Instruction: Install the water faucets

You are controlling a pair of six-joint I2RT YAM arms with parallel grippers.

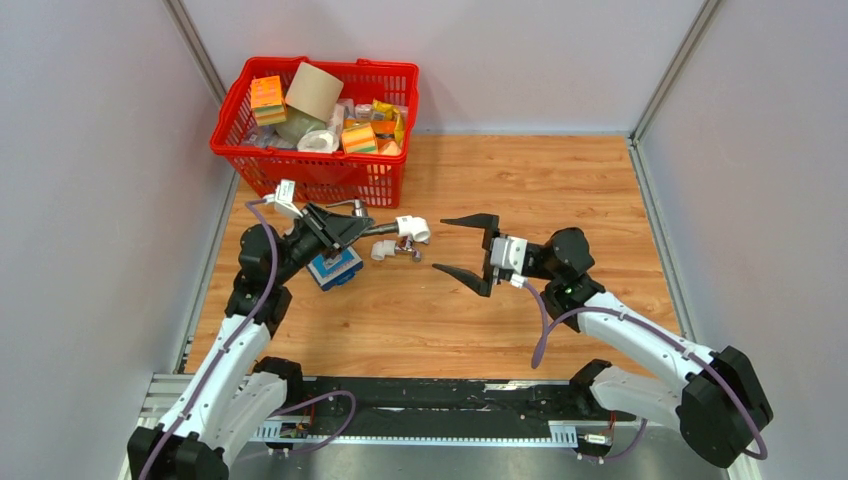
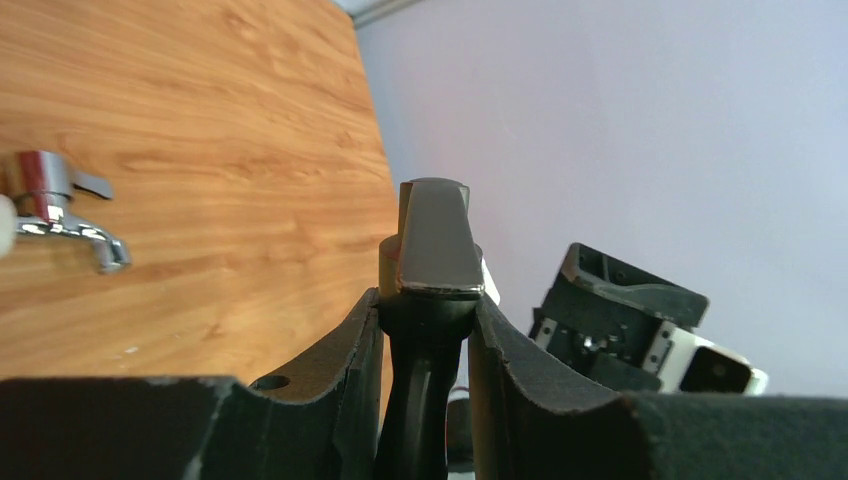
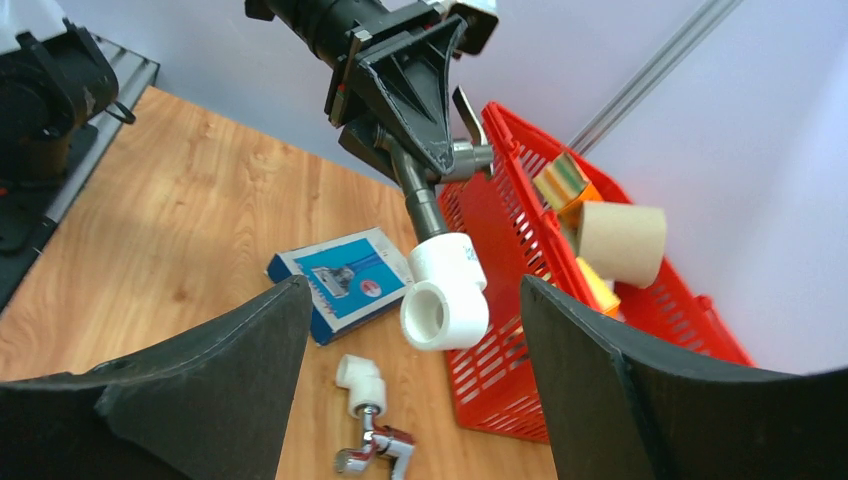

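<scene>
Dark grey metal T-handle faucet point(image 3: 420, 205), white plastic elbow fitting point(image 3: 445, 300) on its end, hangs above the wooden surface point(image 1: 520, 300). The left fingers point(image 2: 335, 350) pinch it, probably to steady it. The right fingers point(image 3: 230, 370) stand spread nearby, while the shiny chrome faucet point(image 3: 375, 455) lies below.

Left wrist view: of dark grey faucet point(image 2: 435, 240), only the T-handle clear above fingers point(image 2: 340, 350) of left gripper point(image 2: 425, 305); body buried between them. Chrome faucet point(image 2: 50, 205) cut by left edge, its white elbow point(image 2: 4, 222) down to a sliver.

Right wrist view: chrome faucet's lower end clipped by bottom edge. Print on blue-and-white box point(image 3: 345, 280) too small to read. Red basket point(image 3: 495, 330) partly behind a finger of right gripper point(image 3: 412, 290).

Top view: box partly under left gripper. Basket's smaller contents not told apart. Base of left arm point(image 1: 225, 370) cropped at bottom edge.
</scene>
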